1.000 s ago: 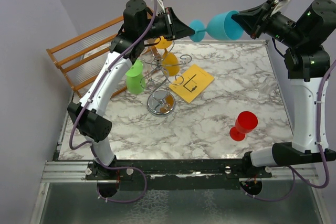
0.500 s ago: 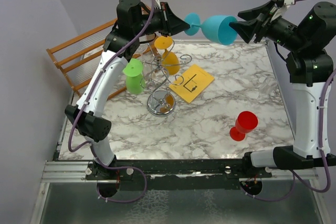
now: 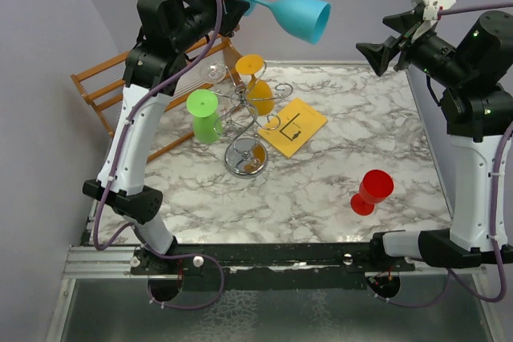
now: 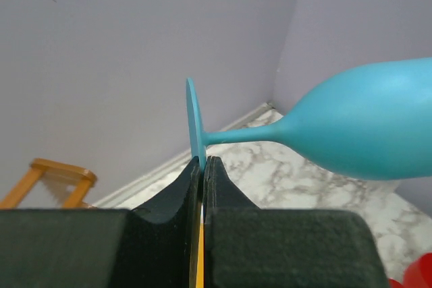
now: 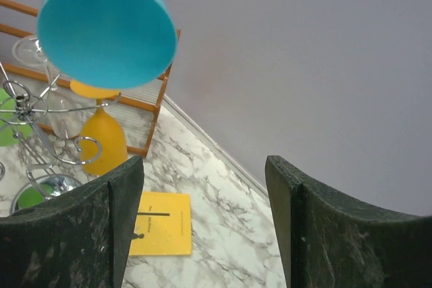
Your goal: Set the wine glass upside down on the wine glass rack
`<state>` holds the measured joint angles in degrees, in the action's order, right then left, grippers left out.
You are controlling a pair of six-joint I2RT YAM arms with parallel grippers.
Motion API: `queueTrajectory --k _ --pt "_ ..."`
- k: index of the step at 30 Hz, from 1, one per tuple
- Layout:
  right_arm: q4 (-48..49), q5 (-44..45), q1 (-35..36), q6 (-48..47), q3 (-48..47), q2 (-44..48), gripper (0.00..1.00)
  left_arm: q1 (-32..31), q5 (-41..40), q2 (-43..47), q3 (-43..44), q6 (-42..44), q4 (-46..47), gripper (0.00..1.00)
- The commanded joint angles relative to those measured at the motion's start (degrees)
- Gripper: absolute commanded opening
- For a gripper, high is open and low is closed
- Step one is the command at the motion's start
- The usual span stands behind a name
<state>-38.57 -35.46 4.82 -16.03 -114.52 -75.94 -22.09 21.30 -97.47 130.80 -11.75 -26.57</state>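
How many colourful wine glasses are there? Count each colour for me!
blue glass: 1
green glass: 1
orange glass: 1
red glass: 1
Total: 4 colourful glasses

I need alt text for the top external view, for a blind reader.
The left gripper holds a blue wine glass by its foot, high above the marble table; the right gripper is open and empty. Below stands the wine glass rack, with an orange glass and a green glass at it, a red glass apart.
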Motion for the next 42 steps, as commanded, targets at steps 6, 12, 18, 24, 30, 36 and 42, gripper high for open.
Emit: queueTrajectory --k 6,12,18,24,30,36,42 --pt "-4.47 -1.75 0.01 -10.89 12.68 3.18 0.76 -7.3 -21.86 1.73 3.83 24.22 -2.41 0.0" --pt "-6.32 -14.22 0.01 -15.41 21.81 3.98 0.78 -13.69 -32.84 -1.27 4.02 37.27 -1.39 0.0" --pt "-6.35 -23.52 0.01 -18.43 28.54 5.2 0.79 -19.63 -38.13 -4.58 2.03 49.16 -1.21 0.0" --pt "-6.61 -25.5 0.01 -19.72 32.85 6.13 0.79 -23.42 -42.2 -6.53 -1.92 57.73 -1.75 0.0" --pt "-6.47 -23.81 0.03 -19.47 33.59 7.17 0.79 -24.29 -37.69 -6.7 -3.64 58.63 -6.77 0.0" --pt "-6.44 -23.79 0.01 -19.21 33.42 7.49 0.79 -25.18 -37.13 -6.21 -6.13 60.19 -10.33 0.0" --pt "-6.41 -23.02 0.01 -19.13 33.16 7.33 0.79 -25.36 -36.94 -4.96 -8.29 60.37 -12.64 0.0"
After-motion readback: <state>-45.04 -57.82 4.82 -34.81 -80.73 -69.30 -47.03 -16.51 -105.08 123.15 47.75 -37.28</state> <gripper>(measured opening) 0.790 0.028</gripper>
